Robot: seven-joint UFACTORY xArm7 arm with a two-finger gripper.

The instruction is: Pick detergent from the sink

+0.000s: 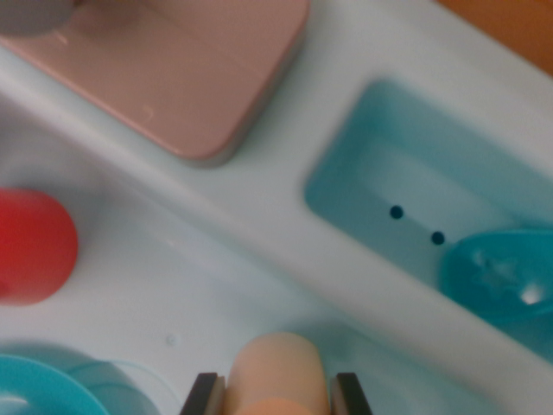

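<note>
Wrist view has the gripper right at the bottom edge, its two dark fingers sitting either side of a peach-coloured rounded thing, which I'm taking to be the detergent bottle. Both fingers look like they're touching its sides, so I'd call it clamped on the bottle, though only the tips show.

The bottle hangs over the pale floor of the sink basin. A red cup sits off to the wrist view's left, something teal and round is at bottom left, near the bottle, and a pink slab-shaped thing lies up top past the rim. A smaller teal compartment with two dark holes is on the right, with a teal scoop-looking thing in it.

What worries me: the bottle is round and smooth, and the grip seems to be near one end. If it's heavy with liquid, it could pivot or slip out on the lift. Swinging left could also clip that teal thing or the cup.
</note>
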